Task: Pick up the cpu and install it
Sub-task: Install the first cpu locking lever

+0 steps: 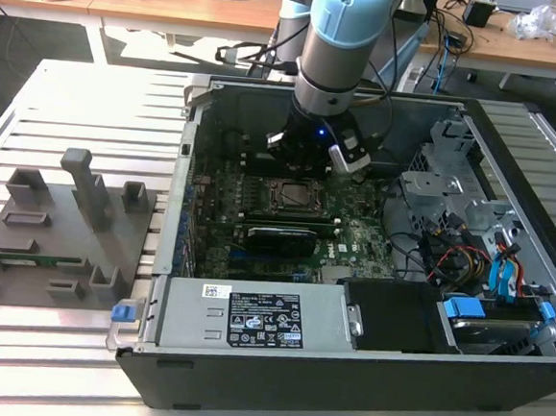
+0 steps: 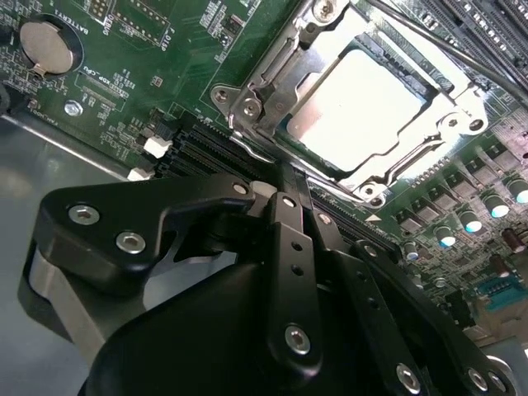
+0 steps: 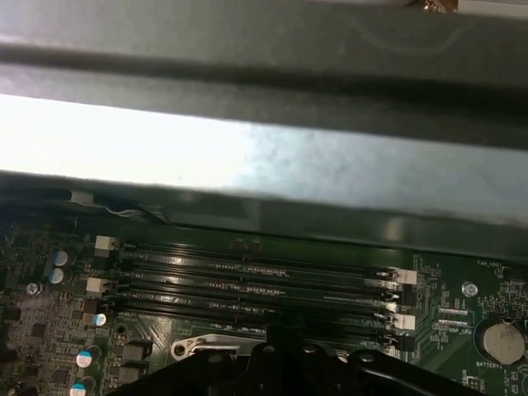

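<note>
Gleaming pale silvery cpu (image 2: 356,113) flat inside its metal-framed socket (image 2: 247,103), tool (image 2: 285,177) pressed together just beside.

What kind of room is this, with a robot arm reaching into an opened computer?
Probably a robotics lab or test workshop. An open computer case lies on a slatted metal table, a grey fixture with slots for parts sits beside it, and wooden desks strewn with cables stand behind. The cpu sits in its socket.
</note>
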You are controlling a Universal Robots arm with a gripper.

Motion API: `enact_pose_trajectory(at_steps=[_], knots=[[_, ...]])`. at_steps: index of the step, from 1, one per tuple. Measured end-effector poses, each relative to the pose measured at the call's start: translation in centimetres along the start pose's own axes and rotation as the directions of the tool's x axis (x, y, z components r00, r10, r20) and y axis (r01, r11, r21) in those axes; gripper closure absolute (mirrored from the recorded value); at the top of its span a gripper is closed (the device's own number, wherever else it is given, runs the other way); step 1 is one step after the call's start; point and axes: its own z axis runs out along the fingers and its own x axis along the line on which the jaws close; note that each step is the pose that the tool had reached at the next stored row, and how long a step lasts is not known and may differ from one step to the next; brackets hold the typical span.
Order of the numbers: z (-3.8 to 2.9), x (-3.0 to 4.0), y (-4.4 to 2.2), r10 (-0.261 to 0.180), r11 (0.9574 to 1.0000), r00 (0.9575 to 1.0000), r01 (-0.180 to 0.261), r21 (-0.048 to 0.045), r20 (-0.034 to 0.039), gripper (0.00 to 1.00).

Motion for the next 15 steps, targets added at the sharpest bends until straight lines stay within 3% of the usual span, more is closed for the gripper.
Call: enact_pose_trajectory(at_steps=[6, 15], knots=[[0.02, -0.78, -0.09, 0.000, 1.0000, 1.0000, 0.000, -0.0003, -0.0023, 0.89], [-0.22, -0.94, -0.06, 0.001, 1.0000, 1.0000, -0.001, 0.0004, -0.0024, 0.89]])
